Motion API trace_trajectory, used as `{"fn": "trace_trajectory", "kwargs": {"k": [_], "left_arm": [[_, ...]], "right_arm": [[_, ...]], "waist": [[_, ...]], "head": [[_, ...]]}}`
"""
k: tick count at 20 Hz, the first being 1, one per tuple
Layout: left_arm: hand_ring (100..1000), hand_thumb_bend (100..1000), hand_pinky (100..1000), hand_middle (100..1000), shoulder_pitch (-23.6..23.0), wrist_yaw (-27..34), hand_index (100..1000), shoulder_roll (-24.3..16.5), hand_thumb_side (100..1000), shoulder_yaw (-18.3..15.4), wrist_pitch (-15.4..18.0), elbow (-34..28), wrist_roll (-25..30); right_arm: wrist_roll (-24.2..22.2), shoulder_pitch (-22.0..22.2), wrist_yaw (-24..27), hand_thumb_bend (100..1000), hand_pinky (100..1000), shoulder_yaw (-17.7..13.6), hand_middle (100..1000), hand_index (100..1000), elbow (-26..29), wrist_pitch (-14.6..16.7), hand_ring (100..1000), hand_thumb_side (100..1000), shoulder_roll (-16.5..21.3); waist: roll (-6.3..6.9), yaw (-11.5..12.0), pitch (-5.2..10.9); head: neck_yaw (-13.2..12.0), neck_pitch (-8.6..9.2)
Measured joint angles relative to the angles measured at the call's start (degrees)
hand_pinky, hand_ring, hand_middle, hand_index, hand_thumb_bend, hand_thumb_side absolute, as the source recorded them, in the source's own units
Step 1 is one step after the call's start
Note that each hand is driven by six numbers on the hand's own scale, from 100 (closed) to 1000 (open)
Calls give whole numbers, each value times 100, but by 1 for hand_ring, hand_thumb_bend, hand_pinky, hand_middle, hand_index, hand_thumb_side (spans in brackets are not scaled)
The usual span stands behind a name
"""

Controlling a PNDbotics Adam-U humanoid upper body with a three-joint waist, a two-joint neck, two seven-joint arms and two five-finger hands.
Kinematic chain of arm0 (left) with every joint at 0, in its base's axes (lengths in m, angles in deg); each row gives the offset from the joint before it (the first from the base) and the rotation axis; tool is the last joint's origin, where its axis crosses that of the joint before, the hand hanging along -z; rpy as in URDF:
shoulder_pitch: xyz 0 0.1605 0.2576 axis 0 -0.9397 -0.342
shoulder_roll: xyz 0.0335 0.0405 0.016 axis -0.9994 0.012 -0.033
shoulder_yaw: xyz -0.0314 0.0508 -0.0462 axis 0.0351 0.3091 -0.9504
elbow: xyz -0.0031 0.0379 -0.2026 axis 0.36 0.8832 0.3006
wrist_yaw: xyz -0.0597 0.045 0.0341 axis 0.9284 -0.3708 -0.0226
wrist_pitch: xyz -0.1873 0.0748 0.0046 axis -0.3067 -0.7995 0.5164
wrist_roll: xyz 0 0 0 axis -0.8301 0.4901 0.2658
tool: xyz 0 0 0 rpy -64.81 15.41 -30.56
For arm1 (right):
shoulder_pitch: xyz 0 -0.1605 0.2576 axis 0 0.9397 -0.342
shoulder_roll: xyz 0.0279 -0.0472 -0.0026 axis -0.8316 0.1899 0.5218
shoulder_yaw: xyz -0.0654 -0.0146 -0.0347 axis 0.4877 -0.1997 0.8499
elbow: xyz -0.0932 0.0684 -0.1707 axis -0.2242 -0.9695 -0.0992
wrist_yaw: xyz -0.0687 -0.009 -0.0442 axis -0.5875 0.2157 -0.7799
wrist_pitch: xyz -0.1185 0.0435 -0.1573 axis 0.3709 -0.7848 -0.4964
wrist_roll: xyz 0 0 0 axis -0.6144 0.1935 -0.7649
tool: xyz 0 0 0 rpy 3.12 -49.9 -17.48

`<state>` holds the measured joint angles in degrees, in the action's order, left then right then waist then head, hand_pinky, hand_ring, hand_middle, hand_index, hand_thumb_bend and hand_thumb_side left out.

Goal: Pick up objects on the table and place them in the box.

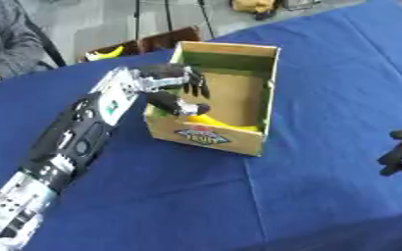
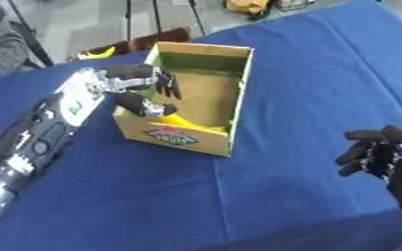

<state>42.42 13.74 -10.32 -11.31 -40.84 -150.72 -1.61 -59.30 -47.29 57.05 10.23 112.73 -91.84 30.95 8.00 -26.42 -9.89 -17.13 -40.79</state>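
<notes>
An open cardboard box [image 1: 258,93] stands on the blue table [image 1: 324,73], its inside brown with a green far wall. A yellow object [image 1: 214,121] lies inside along the near wall. My left hand [image 1: 166,78] hangs over the box's left rim, fingers and thumb spread apart and pointing down into the box, holding nothing. The thumb tip is just above the yellow object. My right hand [image 2: 385,154] is raised above the right side of the table, fingers relaxed and pointing left, far from the box.
Beyond the table's far edge there is a dark crate [image 1: 166,39] with a yellow thing [image 1: 108,52] beside it. A person's grey sleeve [image 1: 3,41] shows at the far left. Blue cloth stretches bare in front and to the right.
</notes>
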Motion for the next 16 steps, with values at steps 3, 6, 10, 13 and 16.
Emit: {"fn": "trace_trajectory", "kwargs": {"k": [3, 6, 10, 13, 16], "left_arm": [[660, 246, 635, 667, -49, 214, 774, -219, 692, -229, 104, -398, -104], [650, 238, 625, 659, -259, 482, 772, -483, 643, -570, 208, -854, -208], [637, 187, 609, 650, -825, 862, 772, -747, 644, -1148, 189, -1470, -371], [628, 134, 598, 645, -1285, 1148, 774, -747, 699, -1568, -1, -1887, -592], [615, 100, 580, 633, -1728, 1433, 770, -589, 738, -1953, -261, -2018, -858]], "right_arm": [[18, 51, -3, 100, 554, -23, 515, 756, -1, 16, 610, 1000, -9], [39, 109, -4, 100, 554, -63, 515, 756, -4, 31, 610, 1000, -22], [100, 168, -5, 100, 555, -131, 515, 756, -5, 55, 610, 1000, -43], [159, 202, -11, 100, 555, -199, 515, 756, -5, 79, 610, 1000, -47], [209, 205, -24, 100, 555, -254, 514, 756, -5, 96, 610, 1000, -51]], "waist": [[-31, 118, 4], [-60, 290, 36], [-148, 576, 39], [-196, 796, -4], [-242, 947, -65]], "head": [[54, 0], [151, -2], [321, 1], [457, 12], [570, 67]]}}
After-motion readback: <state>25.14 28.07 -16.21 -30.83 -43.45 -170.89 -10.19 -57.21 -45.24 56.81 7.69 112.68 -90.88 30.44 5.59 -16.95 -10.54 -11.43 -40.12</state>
